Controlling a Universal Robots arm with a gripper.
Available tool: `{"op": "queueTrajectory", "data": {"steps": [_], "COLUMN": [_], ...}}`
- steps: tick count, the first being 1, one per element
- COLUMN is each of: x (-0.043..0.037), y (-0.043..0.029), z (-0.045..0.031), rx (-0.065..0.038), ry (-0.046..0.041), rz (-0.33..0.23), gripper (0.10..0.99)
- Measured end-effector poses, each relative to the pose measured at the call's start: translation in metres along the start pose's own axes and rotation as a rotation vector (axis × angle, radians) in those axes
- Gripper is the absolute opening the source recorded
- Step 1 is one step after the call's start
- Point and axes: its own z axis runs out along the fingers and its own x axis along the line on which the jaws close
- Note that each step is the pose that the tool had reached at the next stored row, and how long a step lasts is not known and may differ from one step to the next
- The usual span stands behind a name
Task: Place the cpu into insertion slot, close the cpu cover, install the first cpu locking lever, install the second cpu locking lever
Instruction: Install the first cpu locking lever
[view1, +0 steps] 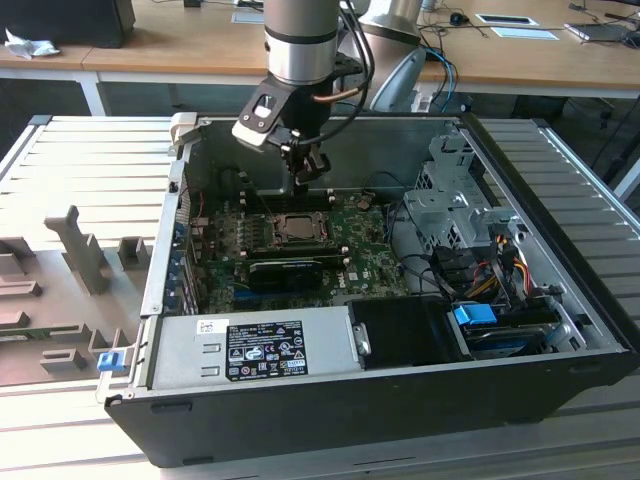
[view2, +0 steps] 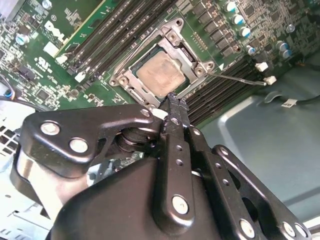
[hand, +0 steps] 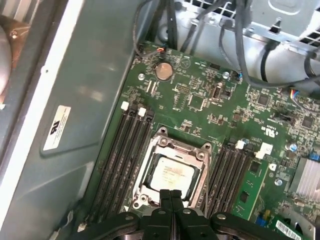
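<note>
The end effector (hand: 170, 196) has its fingers pressed together and holds nothing; its tip hangs just over 1 edge of the cpu cover (hand: 183, 146). The cpu (hand: 173, 175) lies flat in the insertion slot (view1: 292, 228), framed by the lowered cover. The risk, as I judge it: the closed tip slips off a thin locking lever (view2: 241, 80) and scrapes the memory slots (hand: 125, 150) alongside. The second wrist view shows that lever angled out over those slots; the exterior view shows the open computer case (view1: 400, 420) on the bench (view1: 70, 150)
</note>
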Motion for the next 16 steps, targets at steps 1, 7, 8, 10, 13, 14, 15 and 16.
{"op": "queueTrajectory", "data": {"steps": [1, 7, 8, 10, 13, 14, 15, 16], "x": [0.0000, 0.0000, 0.0000, 0.0000, 0.0000, 0.0000, 0.0000, 0.0000], "y": [0.0000, 0.0000, 0.0000, 0.0000, 0.0000, 0.0000, 0.0000, 0.0000], "z": [0.0000, 0.0000, 0.0000, 0.0000, 0.0000, 0.0000, 0.0000, 0.0000], "rx": [0.000, 0.001, 0.002, 0.002, 0.002, 0.002, 0.002, 0.003], "ry": [0.0002, 0.0023, 0.0025, 0.0028, 0.0034, 0.0036, 0.0037, 0.0039], "rz": [-0.008, -0.061, -0.066, -0.076, -0.090, -0.097, -0.100, -0.103], "gripper": [0.106, 0.106, 0.106, 0.106, 0.106, 0.106, 0.106, 0.106]}}
